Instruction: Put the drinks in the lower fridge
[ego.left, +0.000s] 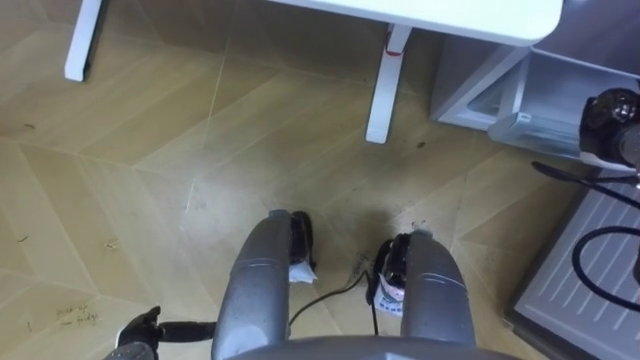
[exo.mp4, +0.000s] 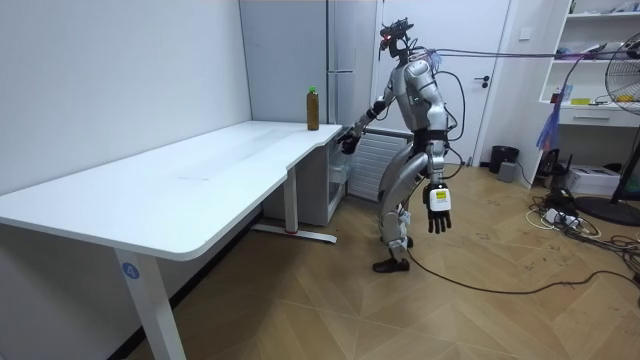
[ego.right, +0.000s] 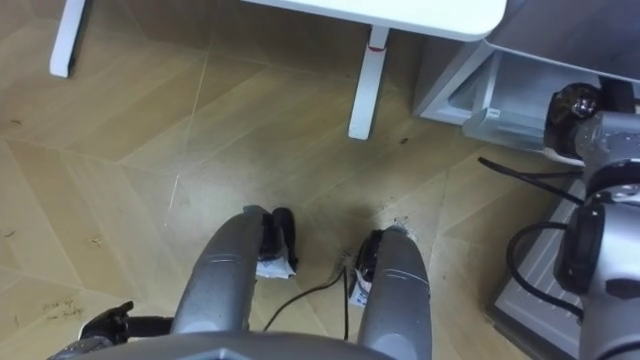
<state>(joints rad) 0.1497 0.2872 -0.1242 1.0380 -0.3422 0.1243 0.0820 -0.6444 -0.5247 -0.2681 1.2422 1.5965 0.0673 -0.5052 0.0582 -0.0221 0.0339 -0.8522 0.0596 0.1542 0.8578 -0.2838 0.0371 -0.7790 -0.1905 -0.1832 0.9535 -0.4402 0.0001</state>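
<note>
- Bottle (exo.mp4: 312, 108) upright on the far corner of the white desk (exo.mp4: 200, 185), upper middle of the room view, just beside the tall grey fridge (exo.mp4: 350, 45); no hand on it
- Long axis vertical, green cap pointing straight up, base flat on the desktop
- Right hand (exo.mp4: 348, 143) held out at the middle of the room view, close by that desk corner and in front of the fridge's lower part; fingers unreadable, so cannot tell whether spread or closed
- Left hand (exo.mp4: 437, 210) hanging at centre right of the room view, fingers loose and straight, holding nothing
- Step in hand, as a guess: getting set at the lower fridge, drink not yet fetched; lower compartment (ego.left: 490, 85) looks open at upper right of the left eye view
- Next move calls for a reach up to the bottle, a wrap round its body, then a carry down into that compartment with the cap kept up
</note>
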